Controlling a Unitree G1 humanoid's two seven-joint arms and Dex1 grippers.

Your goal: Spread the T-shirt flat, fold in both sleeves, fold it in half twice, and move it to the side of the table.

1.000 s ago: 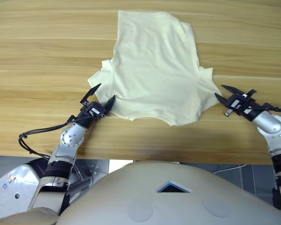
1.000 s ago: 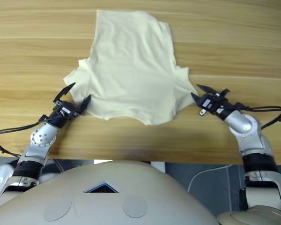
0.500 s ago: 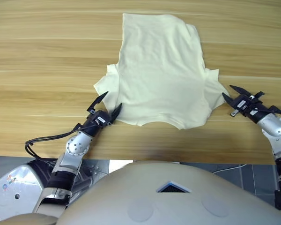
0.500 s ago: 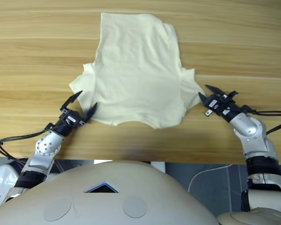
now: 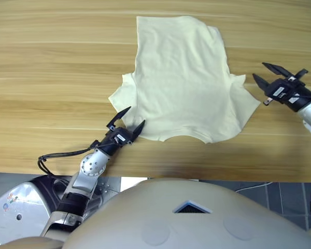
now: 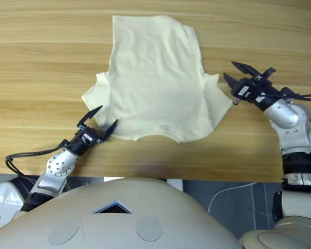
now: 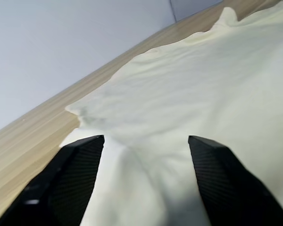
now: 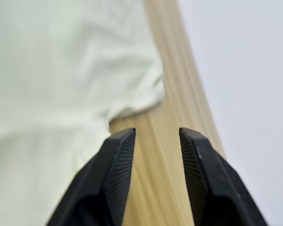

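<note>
While left hand point(image 5: 135, 116) and right hand point(image 5: 259, 71) gape, the T-shirt point(image 5: 184, 83) lies seemingly flat on wooden table point(image 5: 52, 62).

Plain pale-yellow fabric T-shirt point(image 5: 181, 78). Light-brown wood-grain plank table point(image 5: 52, 78), darker streaks. Left gripper point(image 5: 136, 116) and right gripper point(image 5: 259, 71): black, ribbed inner pads point(image 8: 118, 160).

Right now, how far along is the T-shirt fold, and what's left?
Done: the T-shirt lies nearly flat on the table, both sleeves out. In hand: the left gripper is open at the shirt's near left edge, and the right gripper is open just beside the right sleeve; neither holds cloth. Left: both sleeve folds, the two halvings and the move to the side.
</note>
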